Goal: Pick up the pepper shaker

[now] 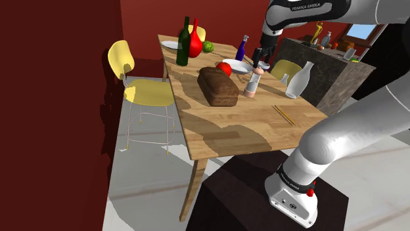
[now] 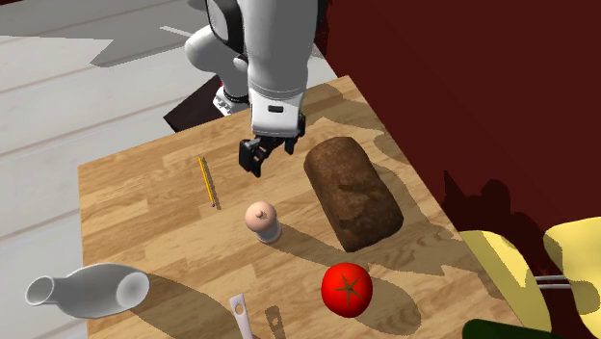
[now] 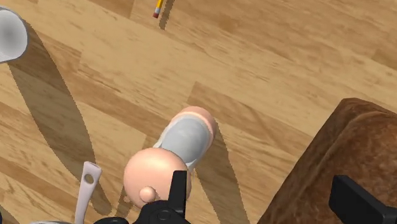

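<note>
scene: a white arm reaches over a wooden desk laid with food and bottles, in a red-walled room.
pepper shaker: the pepper shaker stands upright on bare planks. its body is pale and its rounded top pinkish, with a small knob at the crown. it sits between a dark loaf and a pale carafe, touching neither.
tool: the black tool hangs above the shaker with its jaws wide apart and nothing between them, pointing down at the desk.
alignment: seen from the wrist, the shaker's top lies by one finger rather than in the middle of the gap. the other finger hangs over the loaf. the gap looks to need a shift toward the shaker before any closing.
why open: wide jaws suit a descent around the narrow body below the cap.
neighbours: a red tomato and a spoon handle lie near the shaker, on the side away from the arm's base. a pencil lies apart, on the carafe's side of the tool.
risk: the loaf sits near enough that a finger might graze it on the way down. a knock to the tall shaker could tip it.
stage: approach, by the look of it. the grasp is not yet made.
</note>
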Tool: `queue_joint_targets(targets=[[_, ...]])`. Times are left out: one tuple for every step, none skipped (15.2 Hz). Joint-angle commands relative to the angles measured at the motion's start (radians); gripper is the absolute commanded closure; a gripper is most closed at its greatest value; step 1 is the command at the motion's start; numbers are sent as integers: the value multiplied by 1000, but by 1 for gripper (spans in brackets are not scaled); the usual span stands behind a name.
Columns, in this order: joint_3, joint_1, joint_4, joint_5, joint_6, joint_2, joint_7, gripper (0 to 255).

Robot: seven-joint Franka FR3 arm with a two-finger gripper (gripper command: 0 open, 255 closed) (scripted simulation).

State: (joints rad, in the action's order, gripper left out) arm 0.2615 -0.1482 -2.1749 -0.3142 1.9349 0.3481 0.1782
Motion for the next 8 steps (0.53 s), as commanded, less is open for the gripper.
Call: queue_joint_targets(targets=[[29, -13, 22, -8, 36, -53, 26, 0], [43, -19, 41, -9, 48, -81, 40, 0], [56, -25, 61, -9, 59, -110, 55, 0], [69, -32, 82, -7, 71, -140, 70, 0], [82, -38, 104, -5, 81, -169, 85, 0], [95, -45, 127, -1, 91, -200, 101, 0], [101, -48, 139, 1, 96, -216, 110, 0], [102, -49, 128, 0, 109, -219, 107, 0]])
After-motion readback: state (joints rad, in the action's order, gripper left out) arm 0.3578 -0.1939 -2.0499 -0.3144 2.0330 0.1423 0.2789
